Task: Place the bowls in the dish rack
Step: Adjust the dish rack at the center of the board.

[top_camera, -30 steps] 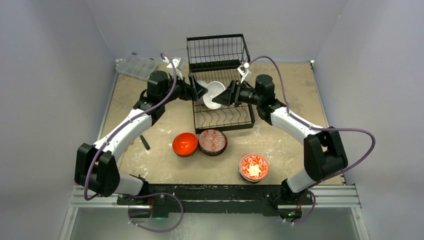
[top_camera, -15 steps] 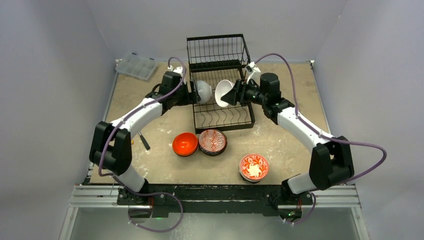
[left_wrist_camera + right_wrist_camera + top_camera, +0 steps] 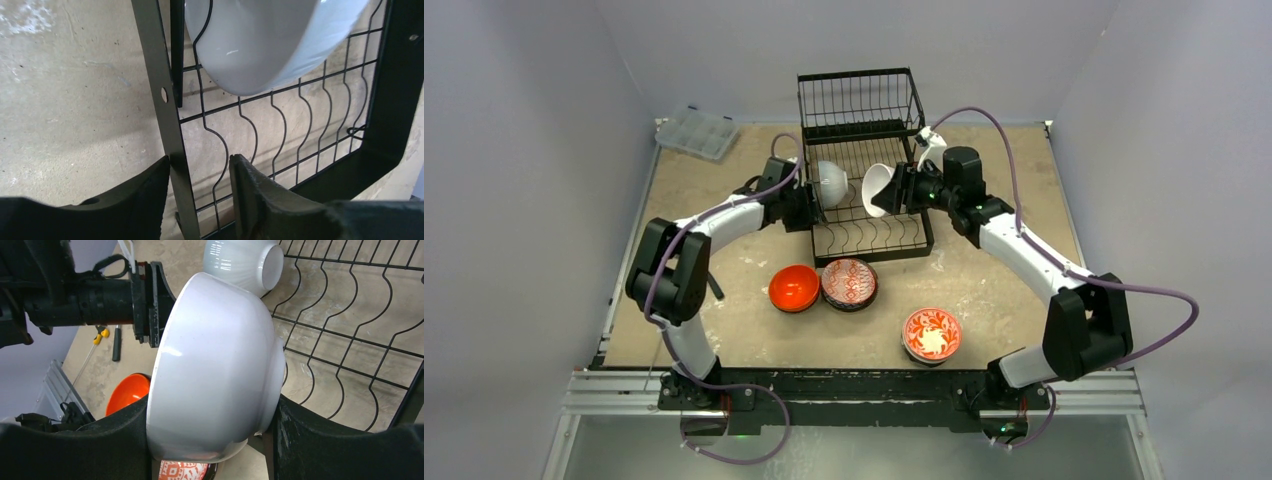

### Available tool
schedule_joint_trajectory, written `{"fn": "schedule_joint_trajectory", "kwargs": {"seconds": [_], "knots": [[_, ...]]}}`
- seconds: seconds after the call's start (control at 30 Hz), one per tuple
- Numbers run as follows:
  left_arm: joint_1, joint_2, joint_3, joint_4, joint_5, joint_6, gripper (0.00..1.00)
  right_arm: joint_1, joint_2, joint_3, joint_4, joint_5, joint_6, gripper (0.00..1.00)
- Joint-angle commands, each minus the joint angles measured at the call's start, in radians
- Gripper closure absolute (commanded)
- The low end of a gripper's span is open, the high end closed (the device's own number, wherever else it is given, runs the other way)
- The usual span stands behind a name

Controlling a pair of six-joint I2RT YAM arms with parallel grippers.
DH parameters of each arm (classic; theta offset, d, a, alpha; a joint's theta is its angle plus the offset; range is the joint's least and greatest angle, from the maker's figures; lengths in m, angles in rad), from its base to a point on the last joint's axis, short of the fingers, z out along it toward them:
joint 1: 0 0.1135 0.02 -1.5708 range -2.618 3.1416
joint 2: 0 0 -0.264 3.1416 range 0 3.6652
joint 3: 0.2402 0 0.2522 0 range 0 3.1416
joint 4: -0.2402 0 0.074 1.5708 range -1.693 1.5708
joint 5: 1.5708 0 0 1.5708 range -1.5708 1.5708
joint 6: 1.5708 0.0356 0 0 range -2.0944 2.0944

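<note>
Holding: right end effector (image 3: 212, 435) clamps white bowl (image 3: 215, 365) on edge above dish rack (image 3: 869, 235).
Left end effector (image 3: 200, 190): partly open, empty, straddling dish rack edge.
Risk: closing there could drag dish rack; white bowl could strike racked bowl (image 3: 260, 45).

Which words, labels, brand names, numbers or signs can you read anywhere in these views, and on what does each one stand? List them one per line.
No text can be read in any view.
The white bowl and the dish rack show no lettering.
The red floral bowl and the patterned bowl bear only decoration, not writing.
The clear box is too small to tell whether it carries a label.
</note>
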Motion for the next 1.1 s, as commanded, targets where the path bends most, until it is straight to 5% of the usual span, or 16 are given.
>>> {"fn": "schedule_joint_trajectory", "kwargs": {"seconds": [0.0,0.3,1.07], "knots": [[-0.012,0.019,-0.016,0.048,0.068,-0.037,0.59,-0.001,-0.039,0.058,0.007,0.025,-0.043,1.0],[-0.052,0.055,-0.019,0.078,0.131,-0.034,0.99,-0.001,-0.019,0.078,-0.035,0.072,-0.075,1.0],[-0.168,0.036,-0.031,0.105,0.133,-0.111,1.0,-0.001,-0.004,0.104,-0.13,0.302,-0.175,1.0]]}}
